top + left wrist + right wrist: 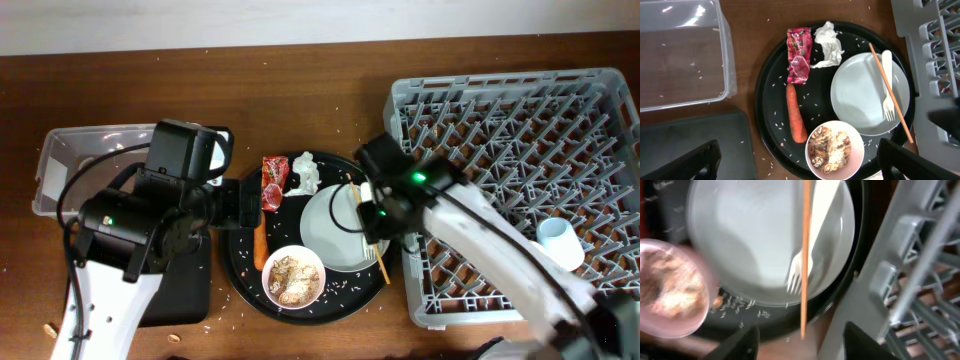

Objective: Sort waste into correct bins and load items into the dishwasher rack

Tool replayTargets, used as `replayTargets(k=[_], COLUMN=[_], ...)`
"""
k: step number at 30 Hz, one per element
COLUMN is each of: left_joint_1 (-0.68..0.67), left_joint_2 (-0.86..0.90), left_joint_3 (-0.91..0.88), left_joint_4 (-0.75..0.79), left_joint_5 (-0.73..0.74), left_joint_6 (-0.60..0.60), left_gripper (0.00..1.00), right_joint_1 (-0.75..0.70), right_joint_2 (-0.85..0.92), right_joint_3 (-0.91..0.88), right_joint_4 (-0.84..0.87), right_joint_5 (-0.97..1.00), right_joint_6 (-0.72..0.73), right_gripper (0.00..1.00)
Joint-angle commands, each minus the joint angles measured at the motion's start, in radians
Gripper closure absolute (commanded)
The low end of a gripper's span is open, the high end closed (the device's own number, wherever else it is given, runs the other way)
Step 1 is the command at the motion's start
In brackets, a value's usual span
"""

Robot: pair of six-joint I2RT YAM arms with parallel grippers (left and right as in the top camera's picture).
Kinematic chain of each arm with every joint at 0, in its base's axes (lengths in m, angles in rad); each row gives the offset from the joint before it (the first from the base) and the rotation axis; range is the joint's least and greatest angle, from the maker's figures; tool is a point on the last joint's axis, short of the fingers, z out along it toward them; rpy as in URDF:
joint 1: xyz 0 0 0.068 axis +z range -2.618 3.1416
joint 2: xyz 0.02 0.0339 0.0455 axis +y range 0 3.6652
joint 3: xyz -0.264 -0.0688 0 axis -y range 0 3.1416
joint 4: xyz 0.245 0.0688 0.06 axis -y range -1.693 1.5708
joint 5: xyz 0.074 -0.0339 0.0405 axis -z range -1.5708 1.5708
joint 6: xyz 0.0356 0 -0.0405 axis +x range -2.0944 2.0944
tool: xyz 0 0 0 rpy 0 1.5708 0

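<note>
On the round black tray [767,100] lie a red wrapper [799,55], a white tissue [827,44] and an orange carrot stick [796,112]. A white bowl [856,150] holds brownish scraps. A pale plate [860,95] carries a wooden chopstick [890,90] and a white utensil with tines [887,85]. My left gripper [802,170] is open and empty above the tray's left edge [240,200]. My right gripper [807,345] is open and empty over the plate's right rim [375,215], the chopstick [805,255] between its fingers' line.
The grey dishwasher rack [520,130] fills the right side, with a white cup [560,243] in it. The clear tub [60,165] stands at the far left, the black rectangular tray [185,290] in front of it. Rice grains are scattered about.
</note>
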Motion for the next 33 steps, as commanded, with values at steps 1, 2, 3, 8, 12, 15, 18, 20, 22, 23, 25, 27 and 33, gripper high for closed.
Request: replayTargets(k=[1,2,3,8,12,15,18,20,22,23,25,27,33], left_joint_1=[0.003,0.003,0.003,0.003,0.003,0.003,0.003,0.003,0.003,0.003,0.003,0.003,0.003], left_joint_2=[-0.002,-0.002,-0.002,-0.002,-0.002,-0.002,-0.002,-0.002,-0.002,-0.002,-0.002,-0.002,-0.002], left_joint_3=[0.016,0.016,0.016,0.016,0.016,0.016,0.016,0.016,0.016,0.016,0.016,0.016,0.016], left_joint_4=[-0.002,-0.002,-0.002,-0.002,-0.002,-0.002,-0.002,-0.002,-0.002,-0.002,-0.002,-0.002,-0.002], left_joint_5=[-0.014,-0.014,-0.014,-0.014,-0.014,-0.014,-0.014,-0.014,-0.014,-0.014,-0.014,-0.014,-0.014], left_joint_6=[-0.010,-0.010,-0.010,-0.010,-0.010,-0.010,-0.010,-0.010,-0.010,-0.010,-0.010,-0.010,-0.010], left_gripper=[0.01,0.01,0.01,0.01,0.01,0.01,0.01,0.01,0.01,0.01,0.01,0.01,0.01], right_joint_1=[0.006,0.006,0.006,0.017,0.016,0.017,0.011,-0.019,-0.091,-0.174,-0.243,-0.296,-0.310], right_joint_2=[0.156,0.212,0.266,0.373,0.367,0.304,0.204,0.116,0.017,-0.051,-0.069,-0.008,0.163], right_joint_3=[-0.006,-0.006,-0.006,-0.006,-0.001,0.041,0.077,0.116,0.163,0.187,0.187,0.162,0.161], right_joint_4=[0.051,0.070,0.087,0.135,0.114,0.044,-0.021,-0.045,-0.048,-0.035,-0.027,-0.021,-0.010], right_joint_5=[0.044,0.043,0.040,0.012,0.024,0.048,0.052,0.082,0.082,0.076,0.070,0.086,0.094], right_joint_6=[0.019,0.018,0.017,-0.009,-0.009,-0.010,-0.010,0.022,0.022,-0.007,-0.074,-0.152,-0.155], right_gripper=[0.61,0.63,0.64,0.80,0.96,0.96,0.96,0.96,0.96,0.96,0.96,0.96,0.62])
